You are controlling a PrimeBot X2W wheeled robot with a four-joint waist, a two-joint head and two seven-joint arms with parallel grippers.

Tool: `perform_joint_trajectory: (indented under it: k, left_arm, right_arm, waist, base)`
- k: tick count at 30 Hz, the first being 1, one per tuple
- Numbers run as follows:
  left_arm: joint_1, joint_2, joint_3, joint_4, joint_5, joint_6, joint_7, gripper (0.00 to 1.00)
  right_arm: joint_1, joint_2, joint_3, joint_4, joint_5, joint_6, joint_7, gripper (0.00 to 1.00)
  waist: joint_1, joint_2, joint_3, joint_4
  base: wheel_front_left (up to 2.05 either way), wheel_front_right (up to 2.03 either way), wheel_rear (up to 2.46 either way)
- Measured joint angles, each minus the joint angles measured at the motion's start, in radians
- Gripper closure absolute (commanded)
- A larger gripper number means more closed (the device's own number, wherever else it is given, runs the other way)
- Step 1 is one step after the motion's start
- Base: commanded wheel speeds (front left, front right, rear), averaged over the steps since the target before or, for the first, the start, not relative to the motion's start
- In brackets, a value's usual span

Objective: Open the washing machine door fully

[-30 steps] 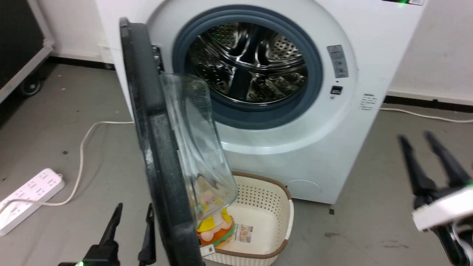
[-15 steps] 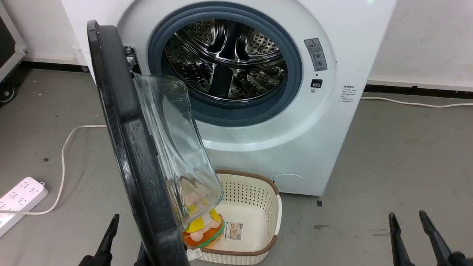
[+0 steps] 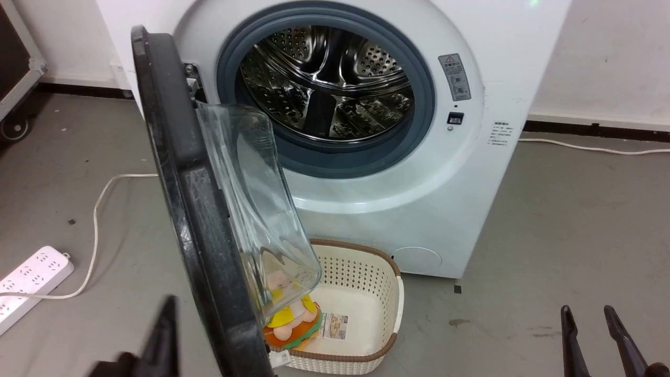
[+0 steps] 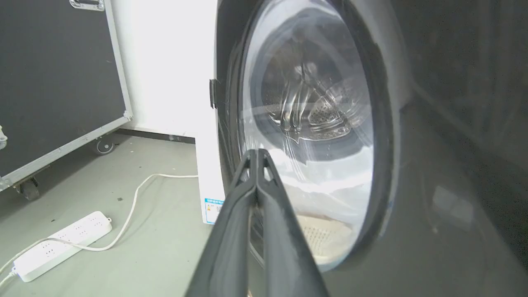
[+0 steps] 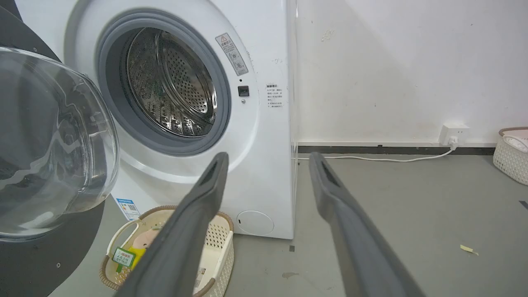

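Note:
The washing machine door (image 3: 188, 209) stands swung out from the white machine (image 3: 471, 173), edge-on to the head view, its clear glass bowl (image 3: 251, 193) bulging right. The steel drum (image 3: 327, 84) lies uncovered. My left gripper (image 3: 167, 319) is low on the door's outer side, blurred. In the left wrist view the left gripper (image 4: 255, 154) is shut with nothing between its fingers, beside the door's outer face (image 4: 383, 144); contact cannot be told. My right gripper (image 3: 587, 314) is open and empty at the lower right. In the right wrist view the right gripper (image 5: 268, 161) points at the machine's front, with the glass bowl (image 5: 53, 140) at the left.
A cream basket (image 3: 387, 272) holding a plush toy (image 3: 293, 319) sits on the floor under the door. A white power strip (image 3: 31, 277) and its cable (image 3: 99, 209) lie at the left. A black wheeled case (image 4: 57, 82) stands beyond. A second basket (image 5: 511, 156) is far right.
The left gripper's fingers have closed together. The right gripper has dropped from mid-right to the bottom right corner. The head camera has shifted; the door stands at the same angle.

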Motion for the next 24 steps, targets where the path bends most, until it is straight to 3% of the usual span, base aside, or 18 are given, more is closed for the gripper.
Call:
perform_joint_trajectory:
  k: [6, 12, 19, 24]
  left_arm:
    - [-0.044, -0.014, 0.135, -0.183, -0.041, 0.051, 0.000, 1.00]
    - [-0.158, -0.021, 0.213, -0.403, -0.051, 0.058, -0.001, 1.00]
    - [-0.205, -0.021, 0.162, -0.532, -0.050, 0.013, -0.001, 1.00]
    - [-0.187, -0.005, 0.044, -0.546, -0.030, -0.032, 0.027, 1.00]
  right_arm:
    - [0.000, 0.001, -0.001, -0.002, 0.013, 0.000, 0.000, 0.00]
    - [0.000, 0.001, 0.004, 0.000, 0.015, 0.000, 0.000, 0.00]
    - [0.000, 0.001, 0.013, 0.005, 0.020, 0.000, 0.000, 0.00]
    - [0.000, 0.001, 0.016, 0.010, 0.026, 0.000, 0.000, 0.00]
  waist:
    - [0.0000, 0.0000, -0.001, 0.011]
    - [0.0000, 0.0000, -0.005, 0.014]
    - [0.0000, 0.0000, -0.014, 0.014]
    - [0.0000, 0.0000, -0.020, 0.015]
  base:
    - [0.00, 0.00, 0.00]
    - [0.00, 0.00, 0.00]
    - [0.00, 0.00, 0.00]
    - [0.00, 0.00, 0.00]
